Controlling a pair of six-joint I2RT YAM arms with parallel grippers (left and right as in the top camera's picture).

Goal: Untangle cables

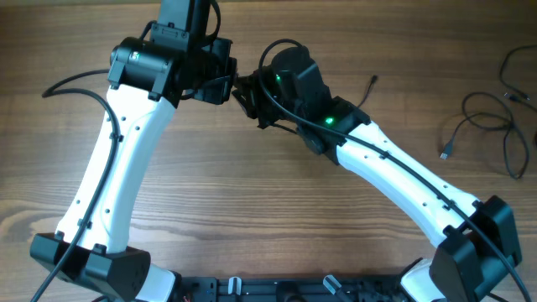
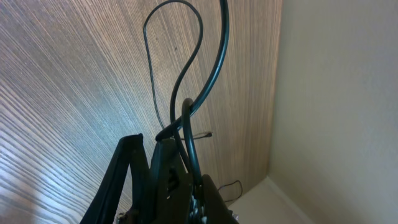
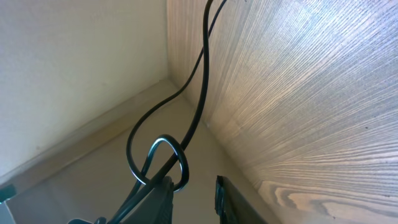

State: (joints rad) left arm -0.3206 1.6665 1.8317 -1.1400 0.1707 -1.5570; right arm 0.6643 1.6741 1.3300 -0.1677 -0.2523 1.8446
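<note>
From above, both arms reach to the far middle of the bench (image 1: pixel 252 210), and the left gripper (image 1: pixel 225 82) and right gripper (image 1: pixel 250 94) sit just beside each other, nose to nose. Whatever they share is hidden under their dark housings. A thin cord end (image 1: pixel 372 81) pokes out to the right of the right arm. The loose cables (image 1: pixel 487 126) lie in open loops well off at the far right edge, with a small plug pointing towards the near side. The right arm is much the nearer to them.

The left wrist camera shows the looped cable (image 2: pixel 186 109) rising off the tip of the left gripper (image 2: pixel 148 142) and curling away in two bends over the wood. A small plug tip (image 2: pixel 202 134) sticks out sideways by the fingers. No gap shows between the fingers, and the cable crosses the tip of one of them. I cannot tell whether it is pinched or merely hooked.

In the right wrist view the right gripper (image 3: pixel 194 183) has its fingers plainly apart with nothing between them. The looped cable (image 3: pixel 203 68) curves away from the fingers. Its lower end curls into a ring over the tip of one finger, so it is draped there, not clamped.

I judge that the next move turns on that ring. It lies to one side of the jaw gap, so it has to come between the fingers before any pulling apart.
</note>
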